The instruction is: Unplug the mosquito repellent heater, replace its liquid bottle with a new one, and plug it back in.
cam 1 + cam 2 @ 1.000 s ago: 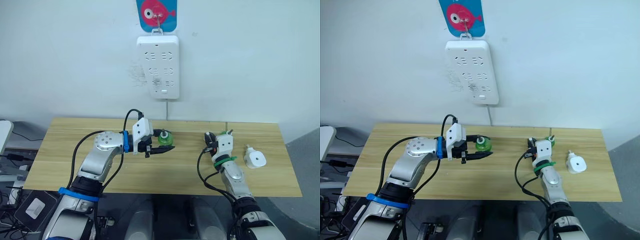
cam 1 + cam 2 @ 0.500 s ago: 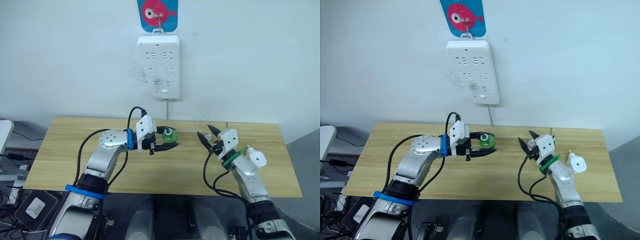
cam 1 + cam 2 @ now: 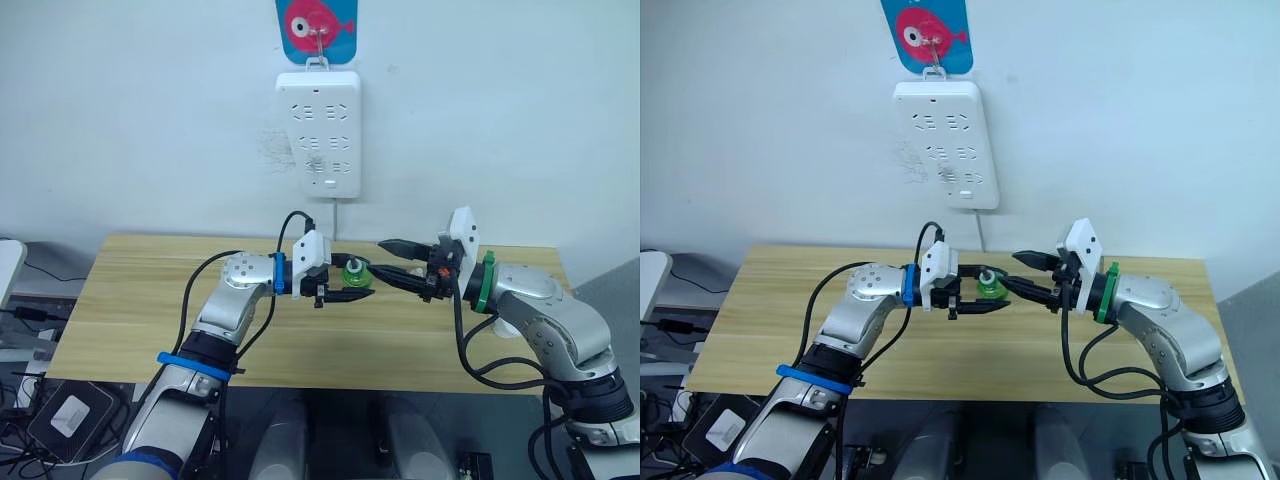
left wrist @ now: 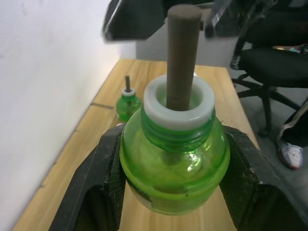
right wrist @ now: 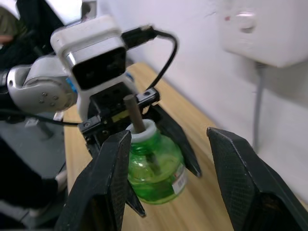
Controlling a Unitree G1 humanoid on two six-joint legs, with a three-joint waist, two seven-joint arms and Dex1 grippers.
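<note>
Left pincer [image 3: 349, 283] clamped on a green bottle [image 3: 356, 274] with white neck ring and bare dark wick, held upright above the wooden surface [image 3: 120, 300], forearm stretched toward the middle. Right pincer [image 3: 398, 260] partly open, arm bent inward at the elbow, fingers pointing at the left pincer and close to the bottle's neck without touching. A second green bottle [image 4: 128, 103] with wick standing on the surface near the wall. White power strip [image 3: 317, 133] hanging on the wall above.
</note>
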